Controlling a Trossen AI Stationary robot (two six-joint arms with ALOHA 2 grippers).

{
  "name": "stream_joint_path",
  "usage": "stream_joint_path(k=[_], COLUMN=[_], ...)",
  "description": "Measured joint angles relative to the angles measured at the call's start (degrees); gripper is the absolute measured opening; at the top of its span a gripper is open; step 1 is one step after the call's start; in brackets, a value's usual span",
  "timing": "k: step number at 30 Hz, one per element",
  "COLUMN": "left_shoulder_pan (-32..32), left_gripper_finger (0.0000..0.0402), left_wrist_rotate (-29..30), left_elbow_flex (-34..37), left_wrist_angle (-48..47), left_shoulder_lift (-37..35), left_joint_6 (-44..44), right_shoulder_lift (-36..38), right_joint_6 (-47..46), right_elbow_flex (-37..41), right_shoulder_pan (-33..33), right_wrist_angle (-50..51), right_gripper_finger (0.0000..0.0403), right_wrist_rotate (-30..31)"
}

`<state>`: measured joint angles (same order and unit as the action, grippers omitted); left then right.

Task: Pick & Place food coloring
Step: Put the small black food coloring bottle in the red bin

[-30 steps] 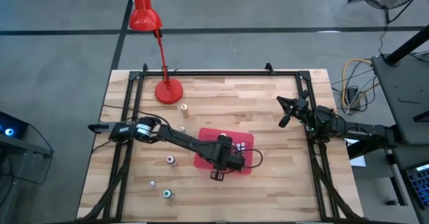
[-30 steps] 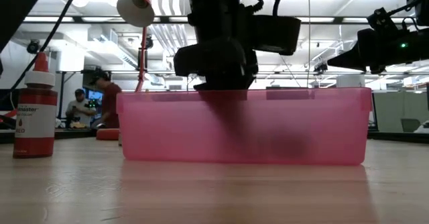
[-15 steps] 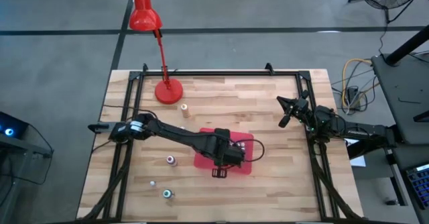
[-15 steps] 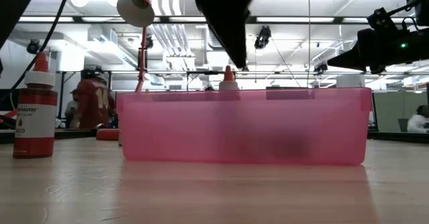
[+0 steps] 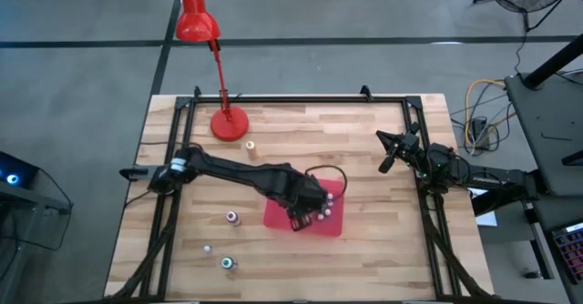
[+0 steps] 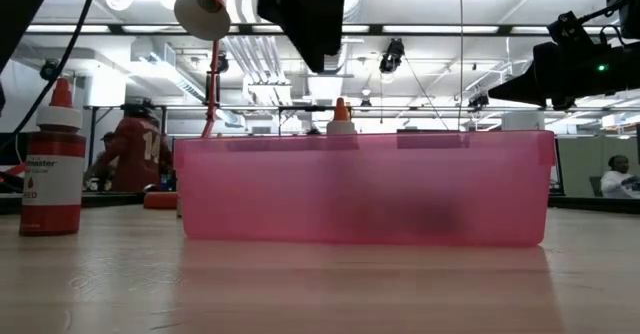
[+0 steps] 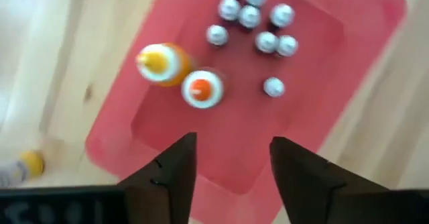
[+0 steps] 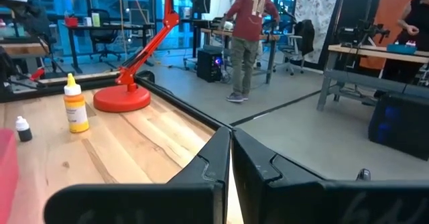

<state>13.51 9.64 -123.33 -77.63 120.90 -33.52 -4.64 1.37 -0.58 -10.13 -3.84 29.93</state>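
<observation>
Faintly, red bottle point(image 6: 52, 164) label perhaps reads "RED".

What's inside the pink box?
Inside the pink tray sit several tiny silver-capped bottles and two taller ones, orange-topped and yellow-topped. The left hand covers part of its floor.

One pink tray point(image 7: 348, 83) under left tool point(image 7: 231, 160): nine small silver-capped bottles point(image 7: 267, 41), two taller orange-tipped bottles point(image 7: 201, 88). One red lamp point(image 5: 202, 24).
</observation>
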Motion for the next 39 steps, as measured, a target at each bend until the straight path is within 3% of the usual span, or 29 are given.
stream_joint_path(k=[5,10,17,25,31,39], left_shoulder_pan=[-1.6,-3.1,-4.8,-7.1,-9.1,-13.2], left_gripper_finger=[0.0196,0.0202,0.0202,0.0202,0.0202,0.0202], left_wrist_rotate=[2.0,1.8,2.0,2.4,2.9,2.8], left_elbow_flex=[0.0,1.2,4.6,17.5,30.9,42.6], left_wrist_angle=[-2.3,-3.3,-6.3,-5.4,2.0,8.2], left_shoulder_lift=[-0.9,-2.1,-5.4,-13.3,-20.0,-23.1], left_joint_6=[-11.4,-22.2,-25.8,-29.6,-34.1,-40.2], right_shoulder_lift=[0.0,0.0,0.0,0.0,0.0,0.0], right_joint_6=[0.1,0.6,0.3,0.3,-0.1,-0.1], right_elbow_flex=[0.0,0.0,0.0,0.0,0.0,0.0], right_shoulder_pan=[0.0,0.0,0.0,0.0,0.0,0.0], right_wrist_angle=[0.0,0.0,0.0,0.0,0.0,0.0], right_gripper_finger=[0.0009,0.0009,0.0009,0.0009,0.0009,0.0009], right_wrist_rotate=[0.0,0.0,0.0,0.0,0.0,0.0])
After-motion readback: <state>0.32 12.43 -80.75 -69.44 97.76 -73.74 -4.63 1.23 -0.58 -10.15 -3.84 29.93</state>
